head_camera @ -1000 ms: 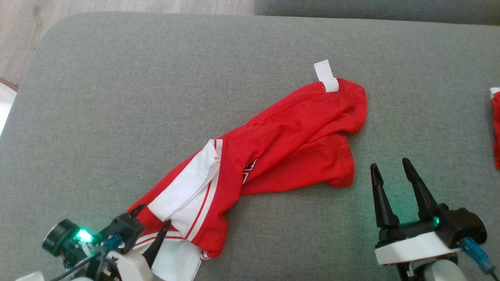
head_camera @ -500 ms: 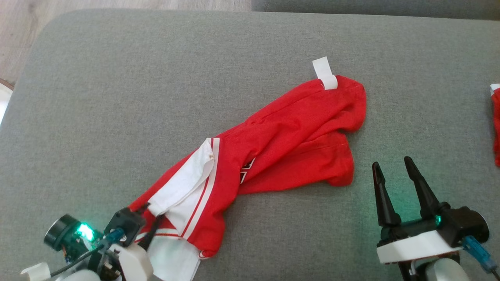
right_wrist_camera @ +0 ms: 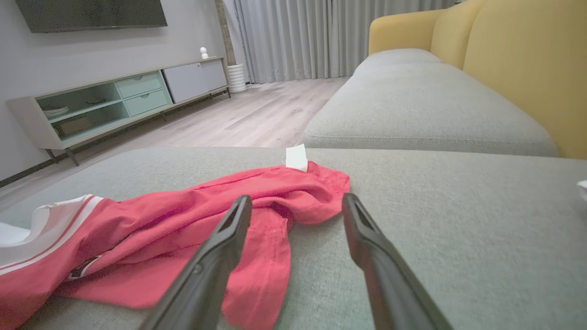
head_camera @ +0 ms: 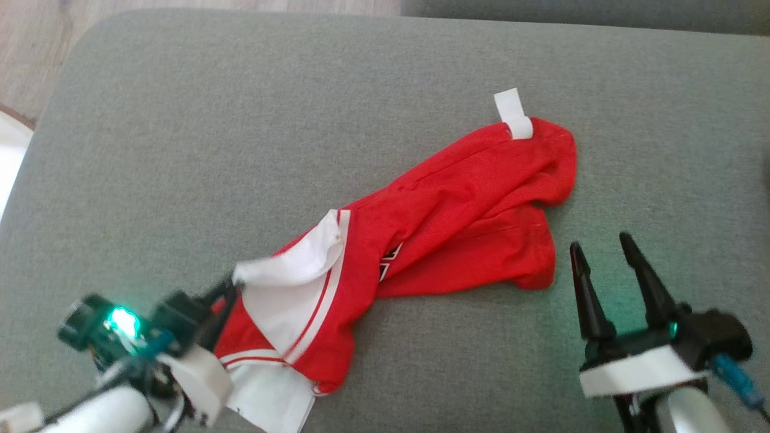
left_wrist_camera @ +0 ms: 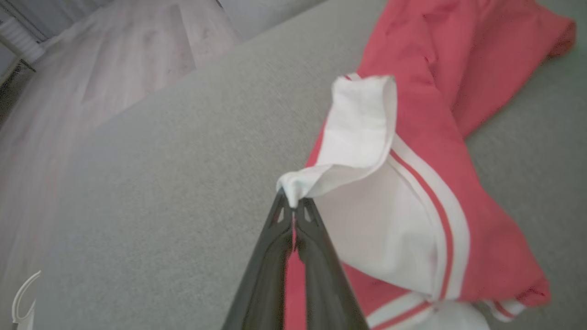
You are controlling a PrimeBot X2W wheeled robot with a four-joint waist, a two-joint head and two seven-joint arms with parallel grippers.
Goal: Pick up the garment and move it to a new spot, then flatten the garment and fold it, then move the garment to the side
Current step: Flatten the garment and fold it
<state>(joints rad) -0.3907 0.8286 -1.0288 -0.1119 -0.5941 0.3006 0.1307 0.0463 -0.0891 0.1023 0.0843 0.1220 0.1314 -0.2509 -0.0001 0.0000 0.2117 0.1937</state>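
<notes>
The left hand (head_camera: 231,287), lower left of the frame, is pinched tight on the white edge of the red garment (head_camera: 457,204) (corner raised a little), which sprawls across the middle of the grey cushion (head_camera: 180,150). The right hand (head_camera: 598,245), lower right, stands fingers apart, just beside it.

On the seat cushion (head_camera: 240,120) the garment (head_camera: 457,204) lies diagonally, near-left end to far-right end, with a tag (head_camera: 514,114) sticking out past the far end. Left gripper (head_camera: 228,288) at the near-left end, touching a raised fold; right gripper (head_camera: 600,242) to the garment's right, near but apart. Second cushion (right_wrist_camera: 412,105) behind, floor (head_camera: 36,36) beyond the far-left corner.
</notes>
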